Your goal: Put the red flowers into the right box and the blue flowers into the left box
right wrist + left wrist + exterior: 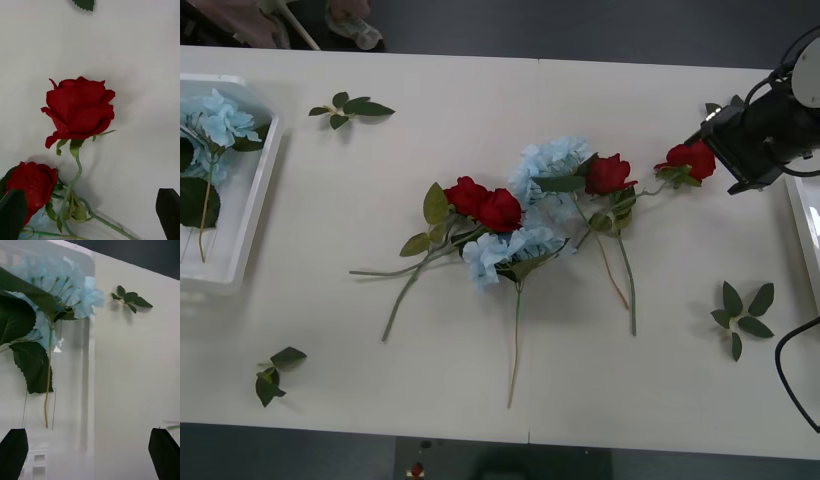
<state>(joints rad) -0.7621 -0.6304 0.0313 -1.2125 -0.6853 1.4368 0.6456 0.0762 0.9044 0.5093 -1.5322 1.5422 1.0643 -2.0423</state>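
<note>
My right gripper [92, 213] is spread wide, holding nothing; one of the red flowers [78, 110] lies on the table [142, 75] just beyond my fingertips [168, 212], untouched, another rose [32, 187] beside my other finger

Overall light: bright and even, diffuse, from overhead; the white table [480, 90] reads pale with no hard hotspots.
Shadows: soft and short; a faint grey shadow sits beside the red flowers [78, 108] in the right wrist view, and small blurred shadows lie under the leaf sprig [131, 302] in the left wrist view.
Glare: a small bright glint on the wall of the left box [90, 352], which holds blue flowers [63, 288].
Focus: front view slightly soft overall; the dark fingers [165, 453] at the wrist views' corners are out of focus.
Background: floor beyond the table dark, low in detail.
</note>
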